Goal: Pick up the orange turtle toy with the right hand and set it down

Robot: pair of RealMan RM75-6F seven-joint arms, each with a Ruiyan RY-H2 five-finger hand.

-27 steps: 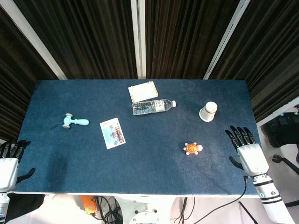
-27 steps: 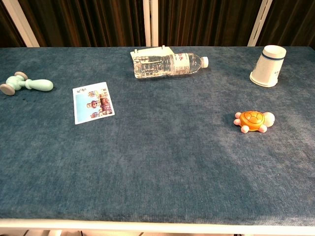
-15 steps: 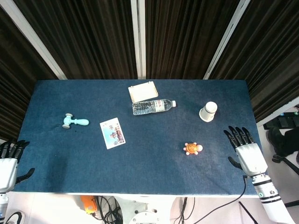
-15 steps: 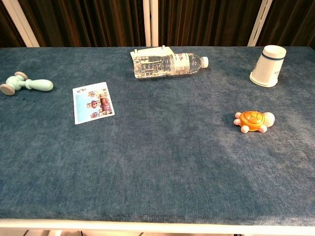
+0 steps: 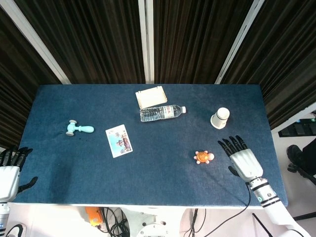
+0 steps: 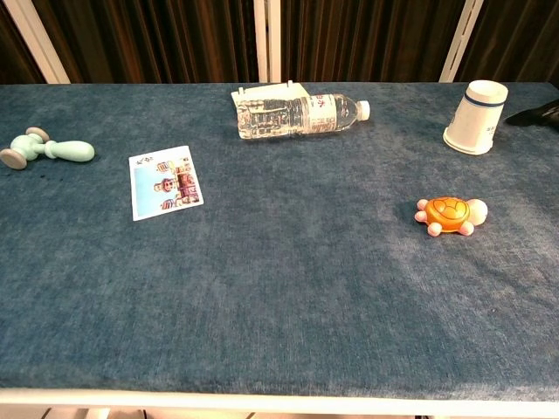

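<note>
Head view shows the orange turtle toy lying on the blue table, near the paper cup. Just beside it hovers the right hand, fingers spread and holding nothing. Left hand rests off the table's corner, fingers apart, also grasping nothing.

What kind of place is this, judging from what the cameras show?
Probably a robot test or data-collection station, not a home: a table covered in blue cloth, dark ribbed curtains behind it, and unrelated props laid out apart, such as an orange turtle toy and a water bottle.
</note>
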